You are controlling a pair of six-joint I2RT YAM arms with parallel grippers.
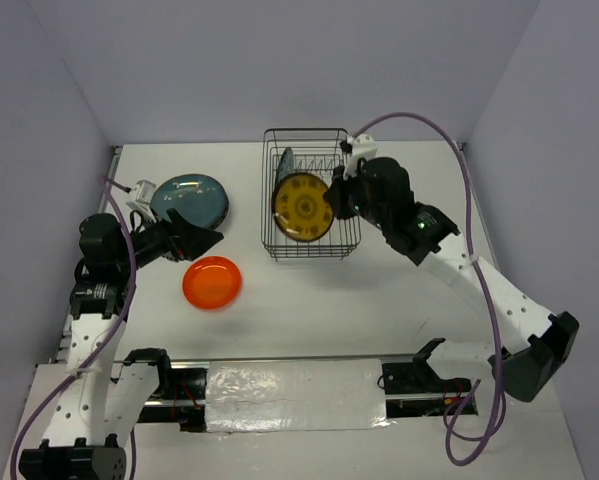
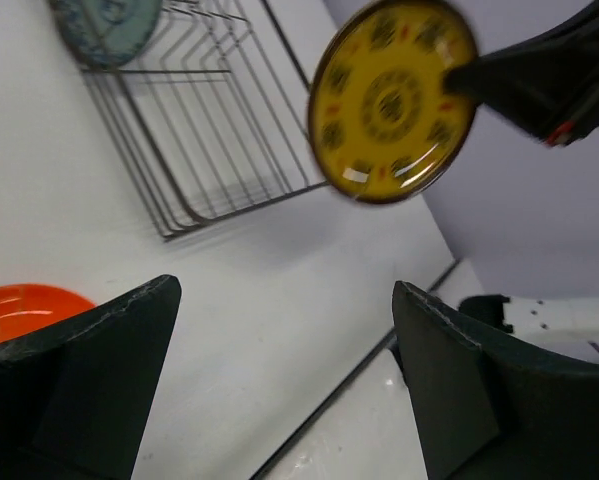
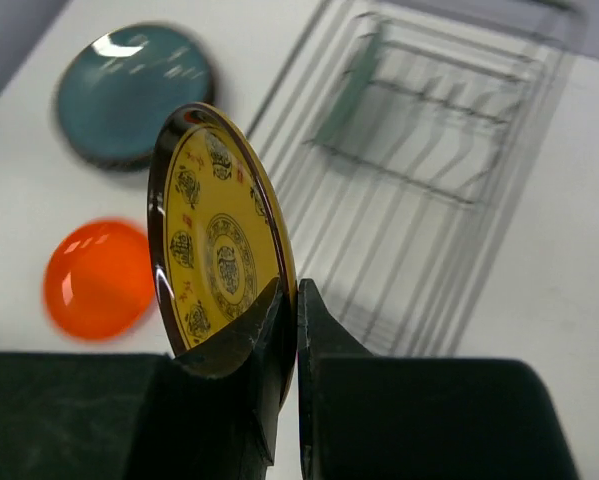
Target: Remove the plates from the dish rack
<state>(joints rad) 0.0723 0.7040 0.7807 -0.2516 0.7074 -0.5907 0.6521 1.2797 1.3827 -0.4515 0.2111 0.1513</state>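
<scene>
White matte table (image 1: 379, 290) bears a dark wire dish rack (image 1: 309, 256). Right gripper (image 3: 289, 305) pinches a glossy round yellow plate (image 3: 214, 250) (upright, above the rack). Left gripper (image 1: 211, 238) gapes wide near a smooth orange plate (image 1: 212, 283).

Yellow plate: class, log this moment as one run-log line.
right gripper: shut on yellow plate, upright | left gripper: open | teal plate, orange plate: on table

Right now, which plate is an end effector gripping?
The yellow patterned plate, pinched by its rim in the right end effector; the teal plate and orange plate lie on the table.
</scene>
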